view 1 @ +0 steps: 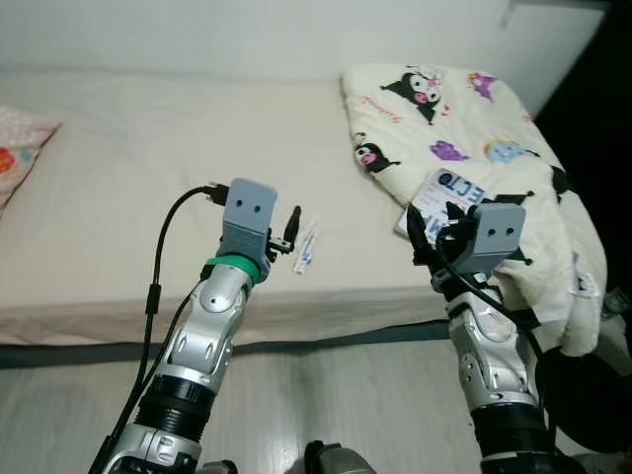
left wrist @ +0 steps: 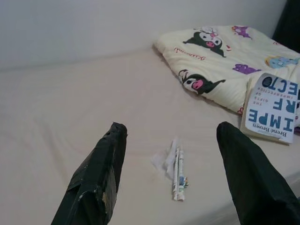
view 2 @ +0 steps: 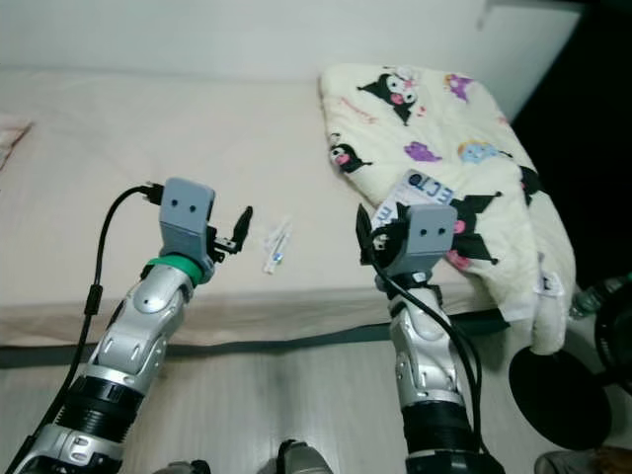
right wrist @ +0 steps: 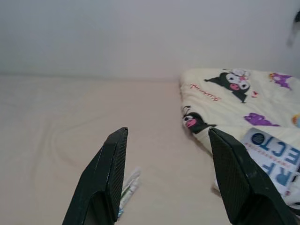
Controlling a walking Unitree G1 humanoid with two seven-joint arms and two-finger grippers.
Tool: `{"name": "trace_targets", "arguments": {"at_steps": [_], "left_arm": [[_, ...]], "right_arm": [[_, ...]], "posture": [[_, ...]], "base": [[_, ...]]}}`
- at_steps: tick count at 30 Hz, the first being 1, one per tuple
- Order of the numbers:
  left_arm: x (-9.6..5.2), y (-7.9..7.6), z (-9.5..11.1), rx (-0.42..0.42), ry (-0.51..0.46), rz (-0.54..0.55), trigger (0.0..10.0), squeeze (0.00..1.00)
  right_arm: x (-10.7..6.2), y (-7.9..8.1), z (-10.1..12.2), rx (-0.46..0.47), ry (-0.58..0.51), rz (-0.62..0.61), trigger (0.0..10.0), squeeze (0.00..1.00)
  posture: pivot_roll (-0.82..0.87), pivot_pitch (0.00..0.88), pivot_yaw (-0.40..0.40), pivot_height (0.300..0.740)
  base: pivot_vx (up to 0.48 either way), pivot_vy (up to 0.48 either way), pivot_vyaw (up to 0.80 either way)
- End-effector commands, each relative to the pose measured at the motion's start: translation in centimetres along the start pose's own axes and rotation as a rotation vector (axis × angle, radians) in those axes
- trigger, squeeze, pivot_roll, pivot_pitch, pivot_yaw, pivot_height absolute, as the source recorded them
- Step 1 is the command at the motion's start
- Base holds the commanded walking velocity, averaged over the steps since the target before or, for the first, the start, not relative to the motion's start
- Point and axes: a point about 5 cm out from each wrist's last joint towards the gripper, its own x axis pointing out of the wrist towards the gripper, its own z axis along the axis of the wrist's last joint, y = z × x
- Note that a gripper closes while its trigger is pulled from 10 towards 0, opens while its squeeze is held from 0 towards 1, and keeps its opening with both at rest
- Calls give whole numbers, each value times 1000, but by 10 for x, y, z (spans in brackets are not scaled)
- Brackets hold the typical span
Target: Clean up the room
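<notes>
Two grippers up over the near edge of the bed [view 1: 118, 178], and only one small bit of clutter close enough to matter: two slim white sticks with a bit of crumpled clear plastic lying on the sheet, looks like pens of some kind, can't read it. Sits just ahead of the left gripper [view 1: 288, 237] and a touch toward the robot's right, near but not touching. Long axis runs roughly away from the robot, almost in line with the fingers, slightly tilted. In the left wrist view, lands right between the two black fingers [left wrist: 101, 173], so pretty well lined up already.

Left gripper spread wide, holding nothing, forearm angled up and forward from below the mattress edge. Right gripper [view 1: 434, 237] also spread and empty, raised beside the cartoon-print blanket [view 1: 464, 118], with a book [view 1: 446, 197] resting on that blanket just beyond it.

Clearly nearer on the left side, so probably a left-arm pick: short reach forward and down. Might need a wrist turn to close across the narrow width rather than along the length. Thin on soft sheet, so could slip or bunch fabric.
</notes>
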Motion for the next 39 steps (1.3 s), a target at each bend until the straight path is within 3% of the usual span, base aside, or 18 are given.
{"name": "trace_targets", "arguments": {"at_steps": [1, 13, 16, 17, 20, 26, 31, 39], "left_arm": [[-2, -6, -3, -9, 8, -23, 10000, 0], [-4, 0, -7, -20, 20, -10, 10000, 0], [-47, 52, -63, 107, 203, 217, 10000, 0], [-47, 52, -63, 107, 203, 217, 10000, 0], [-79, 85, -76, 188, 228, 376, 10000, 0], [-76, 86, -66, 215, 172, 376, 10000, 0], [-61, 66, -48, 281, 59, 287, 10000, 0], [-47, 51, -37, 276, 6, 245, 10000, 0]], "right_arm": [[-1, -1, -2, 7, 4, -6, 10000, 0], [-4, 14, -6, 44, 23, 69, 10000, 0], [-16, 29, -35, 39, 140, 126, 10000, 0], [-16, 29, -35, 39, 140, 126, 10000, 0], [-11, 31, -43, 40, 176, 148, 10000, 0], [-1, 33, -37, 59, 149, 150, 10000, 0], [-3, 36, -35, 69, 132, 154, 10000, 0], [-9, 35, -41, 51, 145, 139, 10000, 0]], "posture": [[-127, 81, 4, 740], [-132, 75, 3, 740], [-91, 84, -52, 740], [-91, 84, -52, 740], [-39, 91, -80, 740], [-34, 93, -78, 740], [-51, 94, -61, 740], [-68, 94, -49, 740]], "base": [[0, 0, 0], [0, 0, 0], [0, 0, 0], [0, 0, 0], [0, 0, 0], [0, 0, 0], [58, 0, 0], [373, 0, 388]]}}
